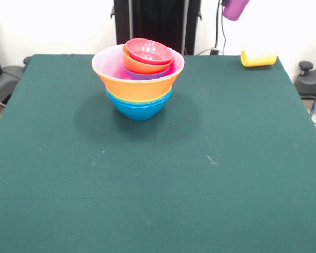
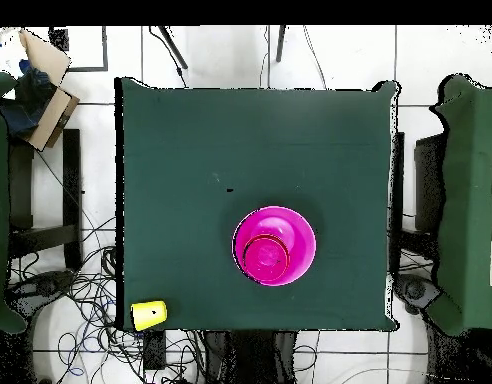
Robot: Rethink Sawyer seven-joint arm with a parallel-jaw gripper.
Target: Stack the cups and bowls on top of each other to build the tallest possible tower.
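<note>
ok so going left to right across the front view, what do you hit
tower of nested bowls → purple cup hanging at the top edge → yellow cup lying on its side at the table's far right corner

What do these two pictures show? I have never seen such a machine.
This is a robot's work table. One picture is taken from across the table, the other from straight above. On the dark green cloth-covered table stands a tower of nested glossy plastic bowls, blue at the bottom, wide orange and pink above, small red ones on top. An opaque yellow plastic cup lies on its side near a corner. A translucent purple plastic cup hangs tilted at the front picture's top edge; what holds it is cut off, and the robot's jaws do not show.
</note>
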